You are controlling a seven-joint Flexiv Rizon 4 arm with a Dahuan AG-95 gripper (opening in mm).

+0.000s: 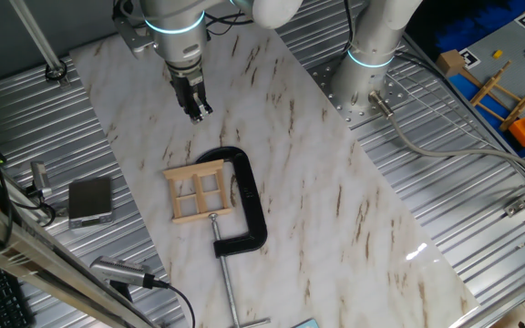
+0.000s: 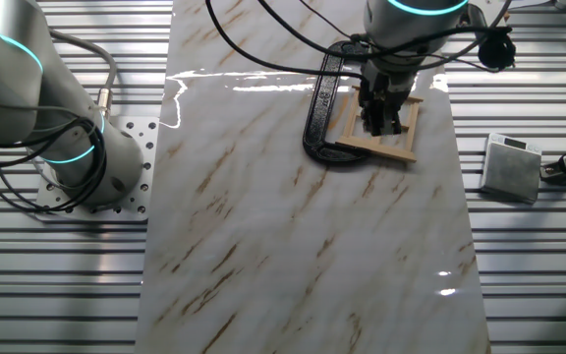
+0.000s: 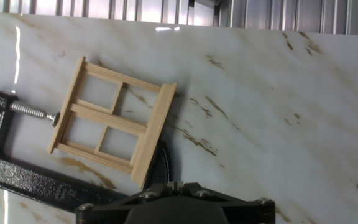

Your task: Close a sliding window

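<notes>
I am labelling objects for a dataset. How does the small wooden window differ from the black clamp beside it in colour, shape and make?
The sliding window is pale wood; the C-clamp is black metal. The window is a flat square frame with crossbars making four panes; the clamp is an open C curve with a long silver screw. In the hand view the window looks smooth and the clamp rough. Both lie flat on the marble table, the clamp's screw tip at the window's edge.

One fixed view looks steeply down from above the marble table (image 1: 317,182), w/ the arm base (image 1: 372,55) at the far edge. The other fixed view looks down from the opp. side, arm base (image 2: 77,157) at left. Hand view sits close over the tabletop; all three share the sliding window (image 3: 110,118) and C-clamp (image 3: 36,180).
</notes>
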